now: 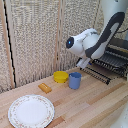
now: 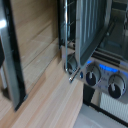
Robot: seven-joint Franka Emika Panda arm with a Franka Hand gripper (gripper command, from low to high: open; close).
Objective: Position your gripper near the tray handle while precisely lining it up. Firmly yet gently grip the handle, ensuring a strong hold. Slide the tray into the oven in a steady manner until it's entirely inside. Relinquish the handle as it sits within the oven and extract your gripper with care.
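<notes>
The tray (image 1: 102,68) is a flat rack of thin dark parallel metal bars, wide and shallow, jutting out of the oven (image 1: 118,56) at the exterior view's right, on the far side of the table (image 1: 90,102). Its front edge is the tray handle (image 1: 96,74), a slim dark bar lying just beyond the blue cup (image 1: 74,80). In the wrist view the tray (image 2: 92,25) shows glossy, closely spaced bars in a chrome-edged frame, above the oven's (image 2: 107,80) round dark knobs.

The gripper (image 1: 82,63) hangs at the end of the smooth white and black arm, right by the handle; its fingers are spread wide, but whether it touches the bar, I cannot tell.

The table is pale wooden planking. On it lie a round yellow bowl (image 1: 61,76), a small orange block (image 1: 45,87) and a white patterned plate (image 1: 31,111)
</notes>
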